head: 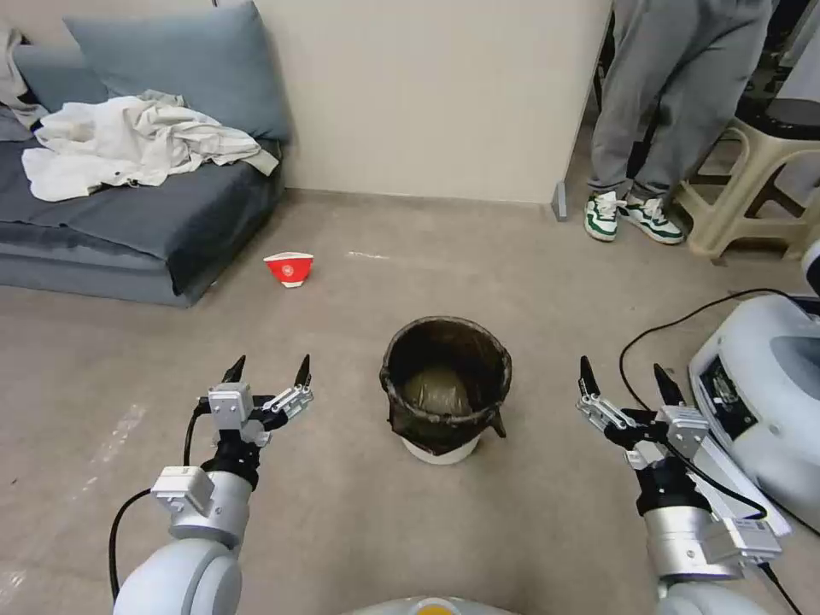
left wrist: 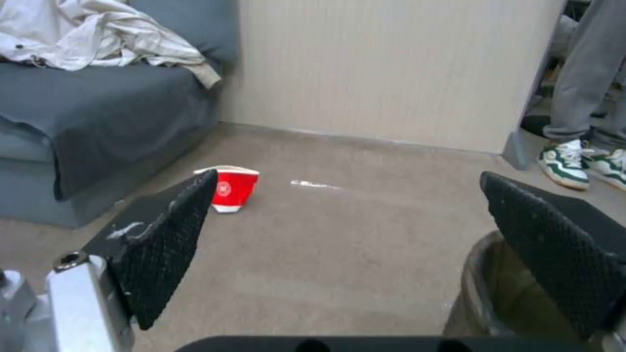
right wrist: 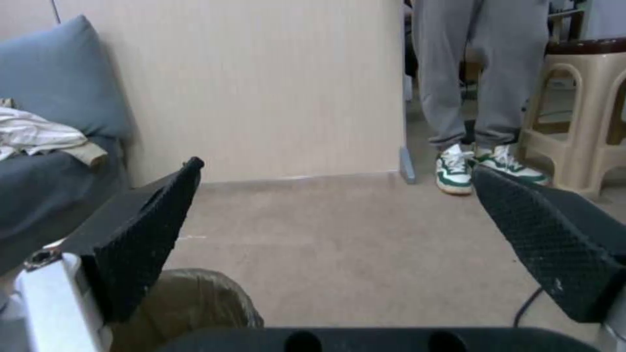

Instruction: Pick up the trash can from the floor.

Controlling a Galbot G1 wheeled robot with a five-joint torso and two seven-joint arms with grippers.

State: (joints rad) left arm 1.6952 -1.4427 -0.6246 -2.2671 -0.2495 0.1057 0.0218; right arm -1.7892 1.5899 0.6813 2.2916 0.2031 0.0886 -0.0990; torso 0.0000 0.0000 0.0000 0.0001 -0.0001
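The trash can [head: 445, 389], a small white bin lined with a dark bag folded over its rim, stands upright on the beige floor [head: 530, 282] in the middle of the head view. My left gripper [head: 268, 371] hovers open to its left, my right gripper [head: 623, 377] open to its right, both apart from it and holding nothing. The trash can's bagged rim [left wrist: 482, 293] sits beside one finger in the left wrist view. In the right wrist view the trash can's bagged edge [right wrist: 195, 303] lies by one finger.
A red-and-white paper bowl [head: 289, 268] lies on the floor near a grey sofa [head: 128, 213] with white clothing on it. A person's legs and shoes [head: 636, 213], a beige stool [head: 752, 196] and a white machine with a black cable [head: 760, 384] stand at the right. A wall [head: 427, 94] runs behind.
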